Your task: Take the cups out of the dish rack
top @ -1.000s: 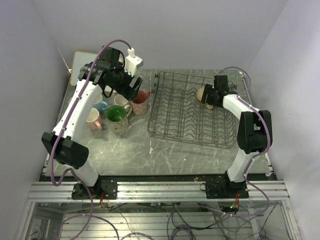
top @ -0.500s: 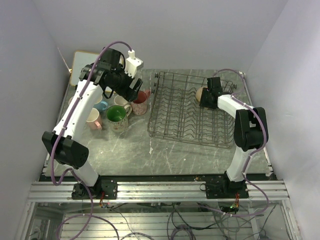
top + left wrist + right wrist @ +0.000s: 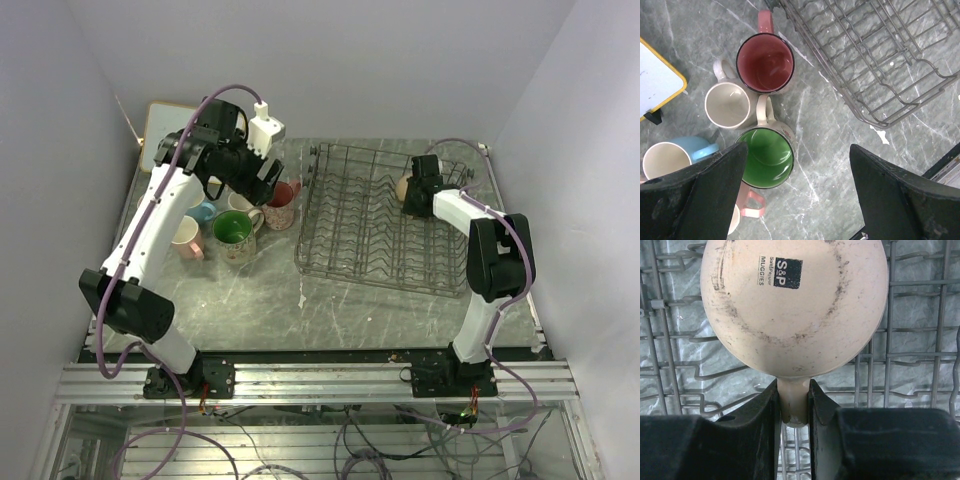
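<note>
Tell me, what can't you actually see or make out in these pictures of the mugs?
- Tan mug, right wrist view: only its base and its handle, pinched by the right gripper, show; the inside faces away.
- Same mug, top view: mostly hidden behind that gripper.
- Pale pink mug, left wrist view: only its handle and part of its rim and side show past a finger of the left gripper.
- Dish rack, left wrist view: cut off by the top and right edges.

In the left wrist view, mugs [image 3: 727, 105] crowd from 7 to 12 o'clock below my wide-spread left gripper [image 3: 797, 150], with the green-lined mug [image 3: 765, 157] nearest. The dish rack [image 3: 880, 65] wall blocks 1 to 2 o'clock. Bare table [image 3: 830, 150] lies open between them, toward 6 o'clock. Rack tines [image 3: 941, 340] hem in the tan mug [image 3: 790, 305], which my right gripper [image 3: 793, 407] pinches by the handle.
</note>
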